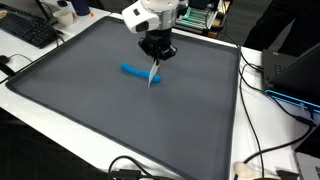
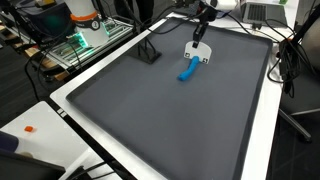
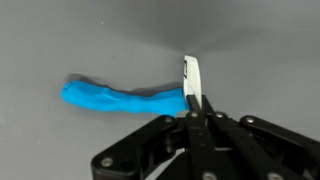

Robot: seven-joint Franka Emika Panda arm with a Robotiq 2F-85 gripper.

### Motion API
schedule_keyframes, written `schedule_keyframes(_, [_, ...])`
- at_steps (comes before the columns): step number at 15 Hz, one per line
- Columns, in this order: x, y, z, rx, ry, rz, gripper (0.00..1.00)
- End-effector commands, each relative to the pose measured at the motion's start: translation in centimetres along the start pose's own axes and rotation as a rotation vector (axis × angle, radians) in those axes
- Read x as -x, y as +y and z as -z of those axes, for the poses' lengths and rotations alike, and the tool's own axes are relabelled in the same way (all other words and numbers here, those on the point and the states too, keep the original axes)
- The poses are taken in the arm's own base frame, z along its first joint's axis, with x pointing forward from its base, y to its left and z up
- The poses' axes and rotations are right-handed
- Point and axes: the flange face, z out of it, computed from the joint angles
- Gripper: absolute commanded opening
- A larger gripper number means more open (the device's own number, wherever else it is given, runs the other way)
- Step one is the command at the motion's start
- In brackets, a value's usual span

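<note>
My gripper (image 3: 194, 103) is shut on a thin white flat object (image 3: 192, 75), held upright between the fingertips just above the grey mat. A crumpled blue object (image 3: 118, 99) lies on the mat right beside the white piece, its end touching or nearly touching it. In an exterior view the gripper (image 1: 155, 62) hangs over the mat with the white piece (image 1: 153, 76) below it and the blue object (image 1: 135, 71) alongside. It also shows in an exterior view: gripper (image 2: 202, 32), white piece (image 2: 198, 50), blue object (image 2: 187, 69).
A large grey mat (image 1: 100, 110) covers the white table. A keyboard (image 1: 30, 30) lies at one corner. A laptop (image 1: 295, 70) and cables sit beside the mat. A black stand (image 2: 150, 52) rests on the mat's far edge, with electronics (image 2: 85, 35) behind.
</note>
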Motion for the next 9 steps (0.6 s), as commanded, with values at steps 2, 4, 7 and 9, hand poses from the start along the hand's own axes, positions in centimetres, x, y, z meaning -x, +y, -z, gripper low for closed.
schedule_keyframes(2, [1.2,0.5,0.1,-0.009,-0.035,-0.01,0.01])
schedule_keyframes(4, [1.2,0.5,0.5,-0.005,-0.023,-0.008,0.01])
schedule_keyframes(7, [1.1,0.5,1.5,0.0,0.008,0.0,0.01])
schedule_keyframes(9, [1.2,0.6,2.3,0.002,0.013,0.0,0.01])
